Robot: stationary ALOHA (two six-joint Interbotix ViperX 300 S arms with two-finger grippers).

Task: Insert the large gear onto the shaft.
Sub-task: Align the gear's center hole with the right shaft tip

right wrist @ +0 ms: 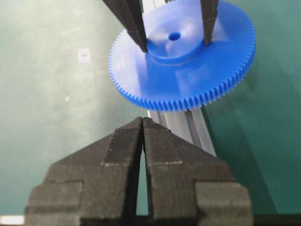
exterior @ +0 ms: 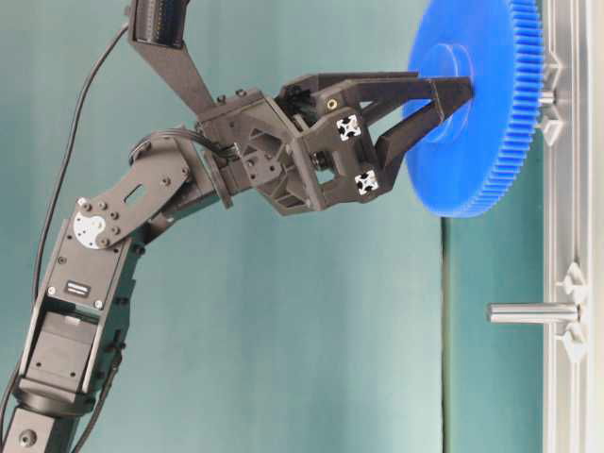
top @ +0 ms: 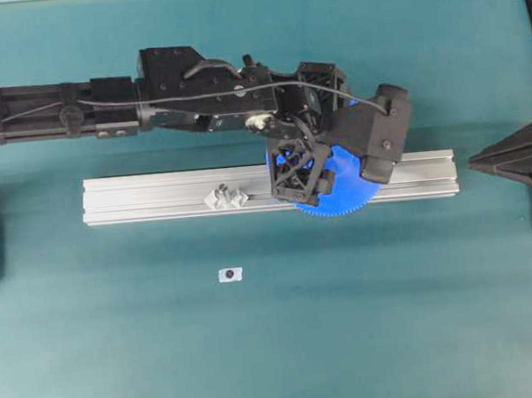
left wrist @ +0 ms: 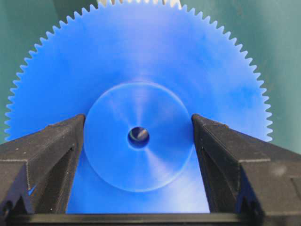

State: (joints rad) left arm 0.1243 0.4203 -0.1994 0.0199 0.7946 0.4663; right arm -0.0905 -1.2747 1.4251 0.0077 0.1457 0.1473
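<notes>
The large gear (top: 342,198) (exterior: 481,160) (left wrist: 141,52) (right wrist: 188,80) is a flat blue toothed disc with a raised hub, held tilted just above the aluminium rail (top: 154,195). My left gripper (left wrist: 138,117) (exterior: 440,109) (top: 303,179) is shut on the hub, one finger pressed to each side. The shaft is mostly hidden under the gear. A silvery tip glints inside the centre hole (left wrist: 139,136), and a short length of pin (exterior: 549,95) shows between gear and rail. My right gripper (right wrist: 142,120) (top: 473,158) is shut and empty, off the rail's right end.
A second metal pin (exterior: 533,312) stands on a clear mount (top: 226,198) further left on the rail. A small white tag (top: 230,275) (right wrist: 83,55) lies on the green mat in front of the rail. The left arm (top: 201,97) stretches along the rail's far side.
</notes>
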